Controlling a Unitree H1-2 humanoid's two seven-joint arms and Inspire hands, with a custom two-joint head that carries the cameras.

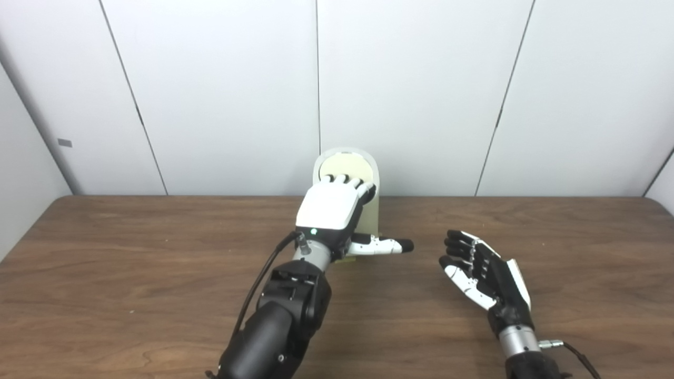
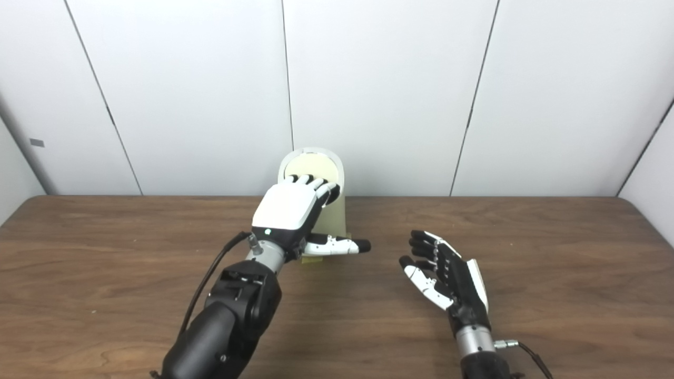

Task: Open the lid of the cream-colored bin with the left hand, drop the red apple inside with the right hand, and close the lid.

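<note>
**Cream-colored bin under the left hand, lid up, no apple in sight**

Cream-colored bin (image 1: 368, 216) stands at the far edge of the table (image 1: 131, 263), close against the white wall panels (image 1: 221, 95), at about twelve o'clock from the robot. Its round lid (image 1: 345, 163) is tipped up, its pale inner face turned toward the cameras. The left hand (image 1: 331, 208) lies directly over the front of the bin: its fingers (image 1: 347, 180) curl over the top at the base of the raised lid, touching it, while the thumb (image 1: 382, 245) sticks out flat toward three o'clock, gripping nothing. Whether the fingers truly clasp the rim or only rest on it, I cannot tell.

The right hand (image 1: 484, 273) hovers at about four o'clock from the bin, well apart from it, palm turned inward toward nine o'clock, fingers spread and loosely bent, holding nothing. No red apple shows on the table or in either hand; the bin's inside is hidden.

By my judgement the lid-closing step is what remains, and it falls to the left hand, already the nearer one, pressing the lid forward and down toward six o'clock
</note>
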